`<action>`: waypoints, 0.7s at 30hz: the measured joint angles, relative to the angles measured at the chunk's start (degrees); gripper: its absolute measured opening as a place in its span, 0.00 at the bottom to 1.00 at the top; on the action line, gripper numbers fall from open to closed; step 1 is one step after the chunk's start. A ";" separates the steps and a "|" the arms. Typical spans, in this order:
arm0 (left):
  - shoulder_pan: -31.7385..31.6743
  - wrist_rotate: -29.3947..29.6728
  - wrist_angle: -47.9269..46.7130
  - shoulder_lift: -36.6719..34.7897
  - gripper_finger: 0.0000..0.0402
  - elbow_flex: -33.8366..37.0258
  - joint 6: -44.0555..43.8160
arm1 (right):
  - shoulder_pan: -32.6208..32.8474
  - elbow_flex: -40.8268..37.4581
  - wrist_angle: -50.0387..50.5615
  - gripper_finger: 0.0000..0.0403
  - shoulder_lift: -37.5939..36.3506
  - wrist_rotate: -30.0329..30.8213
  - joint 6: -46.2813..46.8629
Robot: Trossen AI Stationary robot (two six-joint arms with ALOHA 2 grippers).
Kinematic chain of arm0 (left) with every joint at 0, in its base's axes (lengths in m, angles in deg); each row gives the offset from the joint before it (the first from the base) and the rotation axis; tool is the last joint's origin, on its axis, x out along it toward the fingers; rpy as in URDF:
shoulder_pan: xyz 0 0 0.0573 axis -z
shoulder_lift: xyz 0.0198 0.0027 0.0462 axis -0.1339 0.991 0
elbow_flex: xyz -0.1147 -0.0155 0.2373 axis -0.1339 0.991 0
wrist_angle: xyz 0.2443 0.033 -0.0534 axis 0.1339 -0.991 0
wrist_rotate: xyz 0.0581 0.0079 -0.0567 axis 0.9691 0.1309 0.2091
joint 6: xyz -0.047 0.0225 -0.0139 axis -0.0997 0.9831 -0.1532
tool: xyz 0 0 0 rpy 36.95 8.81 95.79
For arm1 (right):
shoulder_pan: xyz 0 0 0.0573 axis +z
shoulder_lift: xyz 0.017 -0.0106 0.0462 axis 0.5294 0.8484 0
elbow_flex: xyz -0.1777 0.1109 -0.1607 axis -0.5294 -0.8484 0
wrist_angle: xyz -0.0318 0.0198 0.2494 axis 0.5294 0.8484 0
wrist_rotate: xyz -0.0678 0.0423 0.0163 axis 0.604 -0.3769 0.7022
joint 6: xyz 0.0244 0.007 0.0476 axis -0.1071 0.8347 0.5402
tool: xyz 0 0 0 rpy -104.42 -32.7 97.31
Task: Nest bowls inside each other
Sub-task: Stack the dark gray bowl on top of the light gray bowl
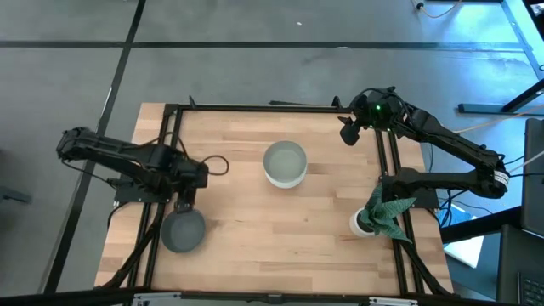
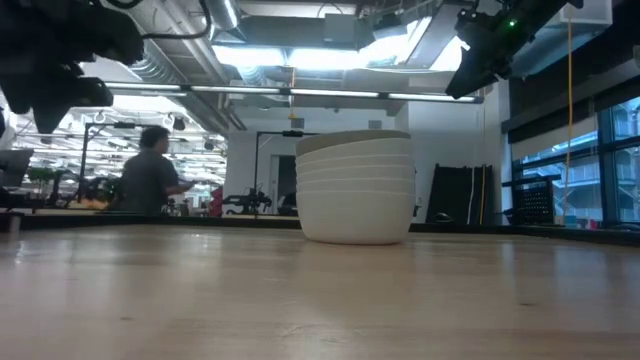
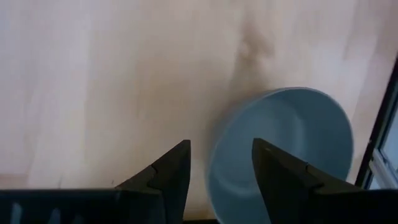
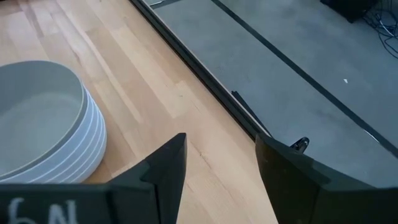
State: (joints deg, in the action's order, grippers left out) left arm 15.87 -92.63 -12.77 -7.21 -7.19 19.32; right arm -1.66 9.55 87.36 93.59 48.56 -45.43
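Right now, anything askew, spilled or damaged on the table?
Nothing stands out. The stack of bowls sits level and even at table centre. One grey bowl stands upright, apart near the left front edge, with the open left gripper above its rim. The right gripper, open, hangs over the far right edge.

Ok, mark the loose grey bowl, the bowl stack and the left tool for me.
grey bowl (image 1: pixel 183 231): high view, inside bottom.
bowl stack (image 1: pixel 284 164): high view, inside of top bowl.
left tool (image 3: pixel 221 171): left wrist view, gap between its open fingertips.
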 joint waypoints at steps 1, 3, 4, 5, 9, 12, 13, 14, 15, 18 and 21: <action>1.21 0.00 0.70 0.26 0.41 0.14 0.00 | -0.01 0.00 0.00 0.48 0.00 0.00 0.01; 3.64 0.14 1.41 1.13 0.41 0.15 0.01 | 0.00 0.00 0.02 0.48 0.00 0.00 0.01; 4.75 0.48 1.82 1.61 0.41 0.15 -0.02 | -0.01 0.00 0.02 0.48 0.00 0.00 0.01; 5.76 0.64 1.75 2.14 0.41 0.15 -0.29 | -0.01 0.00 0.04 0.48 0.00 0.00 0.02; 8.93 2.94 1.62 4.78 0.41 0.15 -1.56 | -0.01 0.00 0.01 0.48 0.00 0.00 0.01; 10.59 4.85 1.65 7.00 0.41 0.15 -2.03 | -0.02 0.00 0.01 0.48 0.00 0.00 0.01; 11.03 5.33 1.68 7.76 0.41 0.15 -2.08 | -0.02 0.00 0.01 0.48 0.00 0.00 0.01; 11.39 5.51 1.82 8.51 0.41 0.15 -2.11 | -0.01 0.00 0.02 0.48 0.00 0.00 0.01; 11.71 5.97 2.06 9.34 0.41 0.15 -2.12 | -0.02 0.00 0.02 0.48 0.00 -0.02 0.01; 12.52 6.54 3.88 11.96 0.41 0.15 -1.98 | -0.02 0.00 0.02 0.48 0.00 -0.40 0.00; 12.93 6.54 5.46 14.54 0.41 0.15 -1.95 | 0.00 0.00 0.02 0.48 0.00 -0.48 -0.04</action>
State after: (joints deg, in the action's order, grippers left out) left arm 28.80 -86.09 -7.31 7.34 -7.04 17.37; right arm -1.66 9.55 87.38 93.59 48.07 -45.47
